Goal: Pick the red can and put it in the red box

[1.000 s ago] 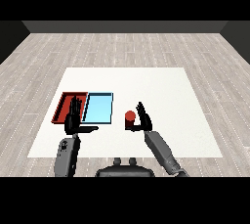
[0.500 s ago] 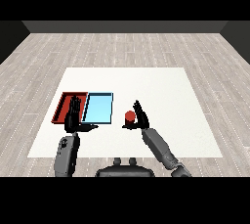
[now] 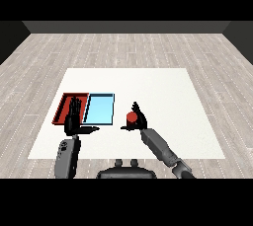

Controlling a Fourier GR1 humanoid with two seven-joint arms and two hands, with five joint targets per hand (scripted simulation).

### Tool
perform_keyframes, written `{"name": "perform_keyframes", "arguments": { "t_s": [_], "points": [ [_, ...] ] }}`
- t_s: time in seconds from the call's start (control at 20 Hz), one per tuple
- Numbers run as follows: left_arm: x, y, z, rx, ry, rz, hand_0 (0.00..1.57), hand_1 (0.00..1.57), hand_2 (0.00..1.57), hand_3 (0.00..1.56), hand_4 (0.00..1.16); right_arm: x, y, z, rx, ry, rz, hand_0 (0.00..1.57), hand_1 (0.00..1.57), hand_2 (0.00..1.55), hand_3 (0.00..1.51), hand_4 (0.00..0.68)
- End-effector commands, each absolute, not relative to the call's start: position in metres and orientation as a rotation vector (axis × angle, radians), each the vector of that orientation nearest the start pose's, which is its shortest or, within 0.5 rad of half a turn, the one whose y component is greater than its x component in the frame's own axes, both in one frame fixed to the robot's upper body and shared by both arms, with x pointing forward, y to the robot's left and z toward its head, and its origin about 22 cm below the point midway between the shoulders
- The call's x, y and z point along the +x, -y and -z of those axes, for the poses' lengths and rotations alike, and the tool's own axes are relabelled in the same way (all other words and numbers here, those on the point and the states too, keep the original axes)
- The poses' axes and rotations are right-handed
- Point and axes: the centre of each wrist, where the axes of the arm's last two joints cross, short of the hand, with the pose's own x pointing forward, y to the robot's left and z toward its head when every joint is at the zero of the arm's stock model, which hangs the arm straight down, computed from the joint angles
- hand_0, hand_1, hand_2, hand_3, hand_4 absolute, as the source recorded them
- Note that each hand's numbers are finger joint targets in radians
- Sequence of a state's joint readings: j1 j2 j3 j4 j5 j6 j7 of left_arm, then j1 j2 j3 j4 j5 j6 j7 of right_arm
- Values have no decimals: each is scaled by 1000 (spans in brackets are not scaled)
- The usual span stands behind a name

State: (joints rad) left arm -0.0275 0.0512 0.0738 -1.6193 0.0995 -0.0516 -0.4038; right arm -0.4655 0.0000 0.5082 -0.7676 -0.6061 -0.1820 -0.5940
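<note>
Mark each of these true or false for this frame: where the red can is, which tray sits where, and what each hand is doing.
1. The red can already lies in the red tray. False: it stands on the white table, to the right of both trays.
2. The red tray lies to the left of the light blue tray. True.
3. The right hand is at the can, fingers and thumb around it. True.
4. The left hand holds the can. False: it is open, fingers straight, over the near end of the red tray.
5. The can is blue. False: it is red.
</note>
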Motion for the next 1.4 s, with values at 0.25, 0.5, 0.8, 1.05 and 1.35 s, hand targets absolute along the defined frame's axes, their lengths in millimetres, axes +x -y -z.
{"name": "perform_keyframes", "arguments": {
  "t_s": [0.25,0.5,0.8,1.05,1.35],
  "points": [
    [242,-250,-13,-26,2052,-47,0,0,0,0,0,307,98,80,260,1577,55,0,0,0,0,0],
    [243,-247,-12,-41,2043,-61,0,0,0,0,0,313,83,68,79,1578,30,1465,1465,1460,1421,614],
    [259,-260,-22,-56,2041,-48,0,0,0,0,0,310,82,72,51,1614,-8,1460,1460,1446,1401,587],
    [250,-242,-11,-67,2036,-32,0,0,0,0,0,305,82,71,43,1648,-65,1438,1438,1434,1373,599],
    [254,-228,-10,-87,2028,-3,0,0,0,0,0,290,69,50,68,1758,-88,1424,1424,1432,1370,616]
  ]
}}
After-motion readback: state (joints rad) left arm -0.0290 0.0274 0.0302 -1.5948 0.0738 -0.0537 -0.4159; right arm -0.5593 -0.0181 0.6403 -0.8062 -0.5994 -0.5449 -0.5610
